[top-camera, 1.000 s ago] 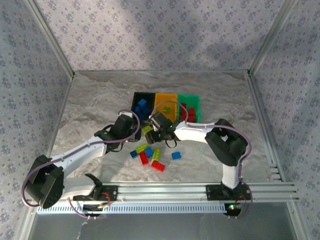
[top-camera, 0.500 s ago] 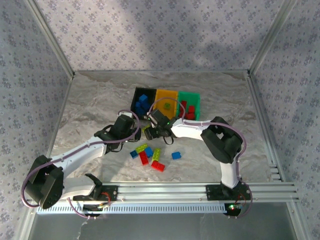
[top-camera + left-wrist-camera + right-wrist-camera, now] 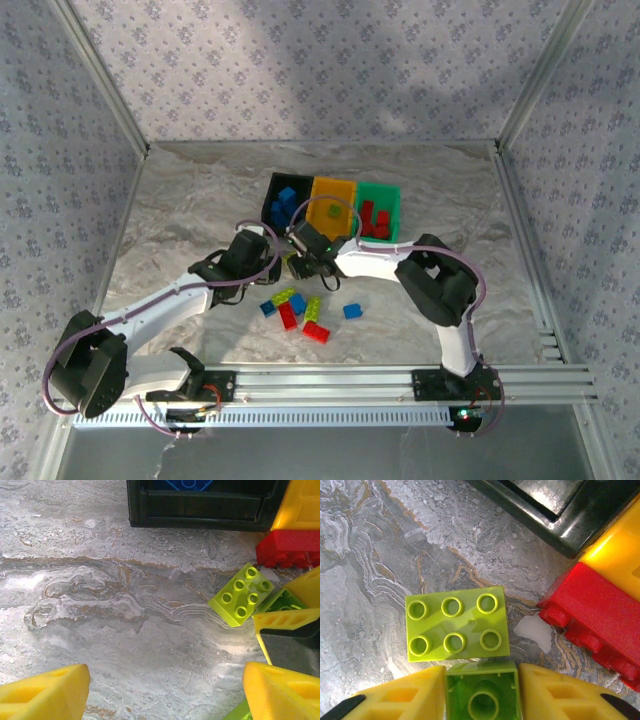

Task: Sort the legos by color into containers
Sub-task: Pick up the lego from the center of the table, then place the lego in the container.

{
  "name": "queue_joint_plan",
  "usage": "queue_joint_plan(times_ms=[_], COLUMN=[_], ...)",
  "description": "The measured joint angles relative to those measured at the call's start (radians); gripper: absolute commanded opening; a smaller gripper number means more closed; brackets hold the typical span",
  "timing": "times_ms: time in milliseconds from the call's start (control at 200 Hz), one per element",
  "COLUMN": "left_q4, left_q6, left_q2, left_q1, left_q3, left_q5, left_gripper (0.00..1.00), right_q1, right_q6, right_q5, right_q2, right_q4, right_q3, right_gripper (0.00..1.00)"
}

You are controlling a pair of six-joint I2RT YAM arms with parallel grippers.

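Closest to the arm bases, I see the loose legos (image 3: 300, 310) scattered close together on the marbled table (image 3: 180, 220): blue, red and lime pieces. Just beyond them my two grippers sit side by side. The left gripper (image 3: 160, 692) is released, its fingers spread wide over bare tabletop with nothing between them. The right gripper (image 3: 481, 685) is closing on a lime brick (image 3: 481, 702), which sits between both yellow pads. Right ahead of it a second lime brick (image 3: 456, 625) lies flat, six studs up. A red brick (image 3: 595, 615) lies to its right, just beside the corner of the orange-yellow bin (image 3: 615, 550). Farthest back, the bins stand in a row. The black bin (image 3: 268, 200) holds blue bricks (image 3: 285, 203), the orange-yellow one holds a lime piece (image 3: 333, 211), and the green bin (image 3: 380, 188) holds red pieces (image 3: 372, 218).
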Motion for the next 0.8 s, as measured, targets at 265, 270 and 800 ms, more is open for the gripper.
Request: queue_joint_plan(times_ms=[265,270,800], left_q4=[-0.001,-0.002,-0.002], left_q6=[0.0,0.0,-0.019], left_q2=[0.0,0.0,0.0], left_q1=[0.0,0.0,0.001], left_q3=[0.0,0.0,0.0], left_q5=[0.0,0.0,0.035], left_gripper=[0.79,0.79,0.79], right_q1=[0.006,0.006,-0.21], right_q6=[-0.002,-0.003,-0.034], right_q5=[0.011,0.011,0.006], right_q2=[-0.057,-0.06,-0.143], right_q4=[-0.023,-0.023,-0.072], right_q3=[-0.043,-0.043,0.143], right_gripper=[0.35,0.35,0.43])
